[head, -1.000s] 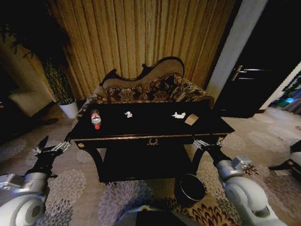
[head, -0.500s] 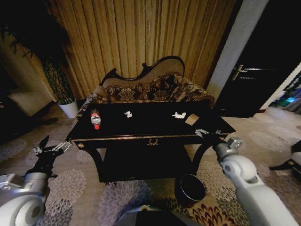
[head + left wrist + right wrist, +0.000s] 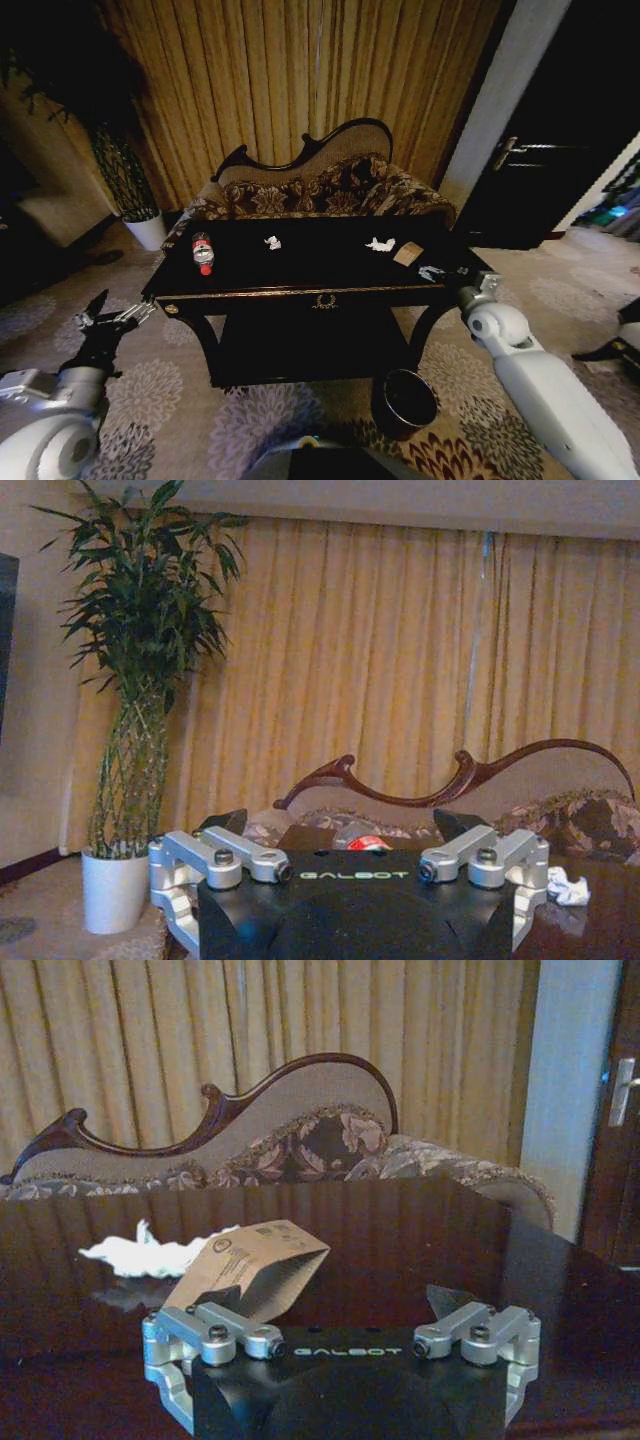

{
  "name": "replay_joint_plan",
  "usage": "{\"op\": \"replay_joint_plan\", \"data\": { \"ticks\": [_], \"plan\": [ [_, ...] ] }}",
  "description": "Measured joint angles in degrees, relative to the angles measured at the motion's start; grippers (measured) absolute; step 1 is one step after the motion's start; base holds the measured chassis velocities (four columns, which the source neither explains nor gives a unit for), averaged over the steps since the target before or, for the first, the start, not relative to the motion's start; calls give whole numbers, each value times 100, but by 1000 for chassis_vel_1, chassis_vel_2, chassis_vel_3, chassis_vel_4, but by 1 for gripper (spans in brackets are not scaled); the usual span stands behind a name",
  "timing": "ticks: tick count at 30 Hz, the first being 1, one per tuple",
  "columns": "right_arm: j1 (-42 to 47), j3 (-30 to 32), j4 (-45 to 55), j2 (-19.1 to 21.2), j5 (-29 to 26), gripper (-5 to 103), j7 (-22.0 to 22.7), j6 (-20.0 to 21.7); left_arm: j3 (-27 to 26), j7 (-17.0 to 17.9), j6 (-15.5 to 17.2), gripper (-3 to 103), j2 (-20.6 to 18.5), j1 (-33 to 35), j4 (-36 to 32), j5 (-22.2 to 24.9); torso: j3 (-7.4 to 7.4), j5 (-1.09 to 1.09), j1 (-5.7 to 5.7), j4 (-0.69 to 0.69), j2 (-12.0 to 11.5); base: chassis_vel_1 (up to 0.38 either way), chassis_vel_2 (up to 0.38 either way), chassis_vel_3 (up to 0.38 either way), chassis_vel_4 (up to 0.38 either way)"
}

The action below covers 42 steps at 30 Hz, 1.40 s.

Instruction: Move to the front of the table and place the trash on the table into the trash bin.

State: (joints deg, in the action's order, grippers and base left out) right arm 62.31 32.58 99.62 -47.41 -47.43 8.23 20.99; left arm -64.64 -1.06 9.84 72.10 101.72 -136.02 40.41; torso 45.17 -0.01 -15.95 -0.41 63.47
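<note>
- Head view: a glossy black table [image 3: 320,262] with gold edge trim and a gold front emblem is being shown in front of a patterned sofa [image 3: 318,190] with a curved dark frame.
- A small clear bottle [image 3: 203,252] with a red label is being seen lying near the table's left edge; a white crumpled scrap [image 3: 272,242] is lying mid-table, and a second white scrap [image 3: 379,244] is lying just beside a tan cardboard piece [image 3: 407,254] toward the right.
- The round dark trash bin [image 3: 404,402] is being seen on the patterned carpet by the table's front right leg, with open floor around it.
- The right gripper [image 3: 433,272] is being held over the table's front right corner, near the cardboard piece, its fingers spread apart.
- The left gripper [image 3: 112,320] is being held above table height, off the table's left front corner, fingers apart, well away from the bottle.
- Left wrist view: the left gripper's [image 3: 340,832] metal fingers are being shown spread, with the bottle's red cap [image 3: 367,844] just beyond and a white scrap [image 3: 567,887] on the tabletop; a potted plant [image 3: 135,720] is standing against pleated curtains.
- Right wrist view: the right gripper [image 3: 338,1303] is being shown spread over the reflective tabletop, the folded cardboard piece [image 3: 248,1265] lying just ahead and the crumpled scrap [image 3: 140,1253] lying just to its left.
</note>
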Motion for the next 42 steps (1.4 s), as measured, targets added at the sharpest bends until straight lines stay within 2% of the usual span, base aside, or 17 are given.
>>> {"op": "replay_joint_plan", "data": {
  "ticks": [2,9,32,42],
  "plan": [
    [-106,-42,-41,0,-212,100,22,81,11,0,0,100,6,-3,14,1,0,0,0,0,0,0,0,0,0],
    [-296,-196,-46,15,-388,100,30,183,36,0,-2,100,2,-40,21,-4,-1,0,0,-1,0,0,0,0,0],
    [-645,-468,-477,-16,-361,100,-310,177,23,-3,-19,100,35,-36,41,-34,-1,0,0,0,0,0,0,0,0],
    [-673,-570,-443,-148,-304,100,-429,142,10,-3,-25,100,81,-28,40,-56,0,0,0,0,0,0,0,0,0]
  ]
}}
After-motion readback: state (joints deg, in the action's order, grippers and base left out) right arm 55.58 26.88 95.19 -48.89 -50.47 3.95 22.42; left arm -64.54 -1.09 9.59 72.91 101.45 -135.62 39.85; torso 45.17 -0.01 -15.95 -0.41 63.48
